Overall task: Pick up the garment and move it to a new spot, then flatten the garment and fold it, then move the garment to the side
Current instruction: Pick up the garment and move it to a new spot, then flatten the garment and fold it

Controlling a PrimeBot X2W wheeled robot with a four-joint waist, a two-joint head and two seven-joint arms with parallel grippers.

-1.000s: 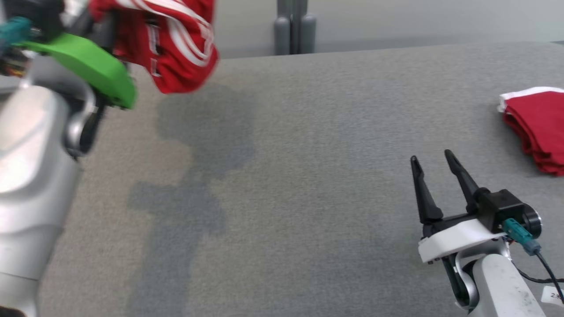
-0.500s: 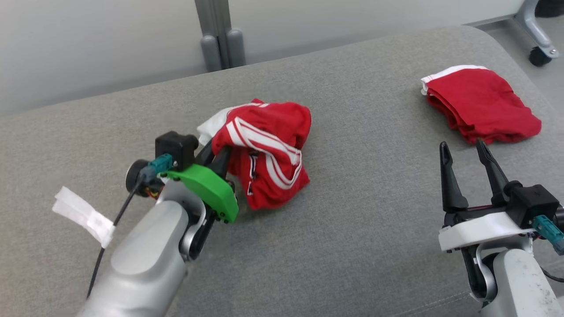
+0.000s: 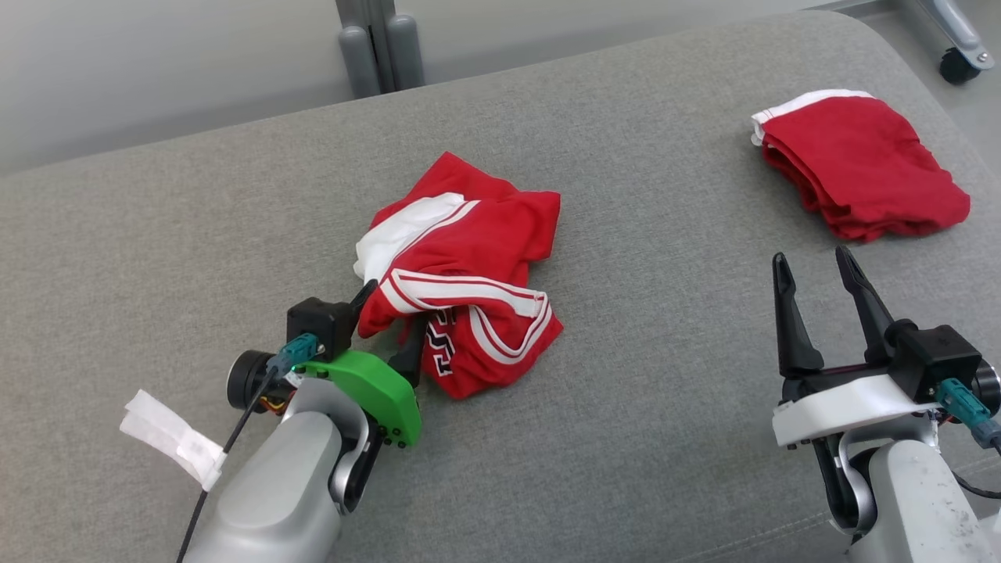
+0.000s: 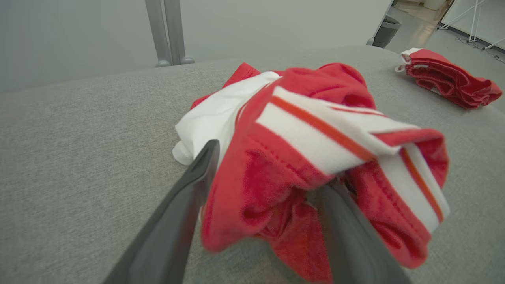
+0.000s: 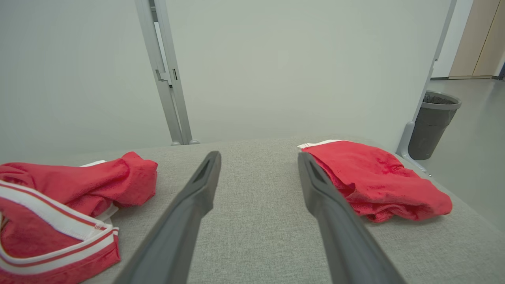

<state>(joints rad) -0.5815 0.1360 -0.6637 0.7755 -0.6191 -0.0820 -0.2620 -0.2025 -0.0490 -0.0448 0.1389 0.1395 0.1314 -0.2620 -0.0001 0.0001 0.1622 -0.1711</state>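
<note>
Grey fabric-covered surface; a crumpled red-and-white garment lies near its middle; a folded red garment lies far right.

L hand low, fingers spread, one tip hidden, prob. no grip; R hand level, fingers spread wide.

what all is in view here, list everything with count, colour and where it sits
crumpled garment: 1, red with white stripes, middle of the table
folded garment: 1, red with a white edge, table's far right
table: 1, grey fabric top, under both garments
upright frame: 1, grey, behind the table's far edge
castor wheel: 1, black, floor at far right
bin: 1, dark grey, floor beyond the table's right end
tape tag: 1, white, on the left arm's cable
left gripper: 1, green and black, open astride a fold of the crumpled garment
right gripper: 1, white and black, open, empty, near the folded garment
</note>
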